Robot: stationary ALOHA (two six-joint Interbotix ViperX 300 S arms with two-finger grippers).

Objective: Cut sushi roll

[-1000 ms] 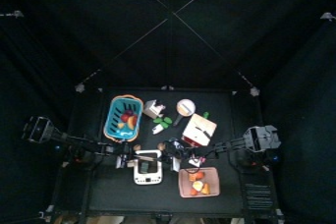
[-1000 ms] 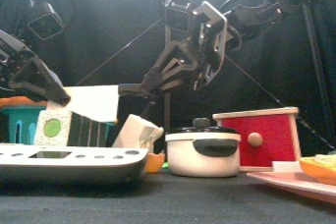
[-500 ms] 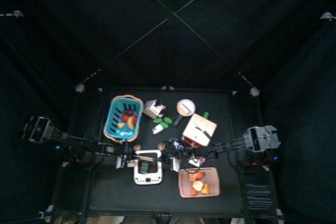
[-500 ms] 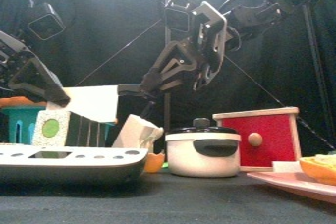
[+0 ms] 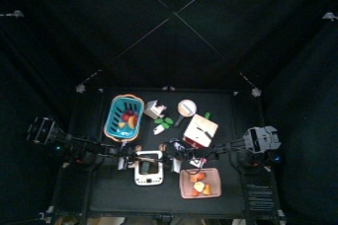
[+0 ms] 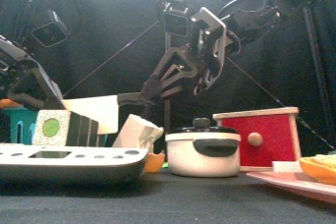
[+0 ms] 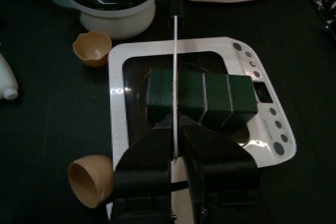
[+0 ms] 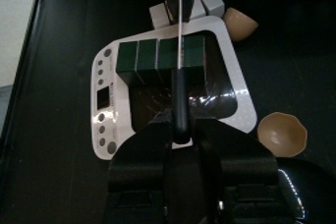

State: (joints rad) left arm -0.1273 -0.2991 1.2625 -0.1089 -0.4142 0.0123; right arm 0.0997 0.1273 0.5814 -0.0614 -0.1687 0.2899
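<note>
The sushi roll (image 7: 197,95), a dark segmented log, lies on the white cutting board (image 7: 256,85) at the table's front, its long axis along the board's length; it looks soft and squashable, best steadied lightly at one end. The left gripper (image 7: 178,154) pinches a knife (image 7: 172,41) held crosswise over the roll. The right gripper (image 8: 176,141) clamps the same knife's black handle.

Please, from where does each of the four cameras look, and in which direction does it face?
Top view: high above, facing straight down at the table; both arms enter from the sides.
Front view: at the table's front edge, facing level across the white board and the pot; the arms hang behind.
Left wrist view: on the left arm, facing down onto the sushi roll; the left gripper shows.
Right wrist view: on the right arm, facing the sushi roll; the right gripper shows.
Shared: both wrist views show the sushi roll on the white board.
</note>
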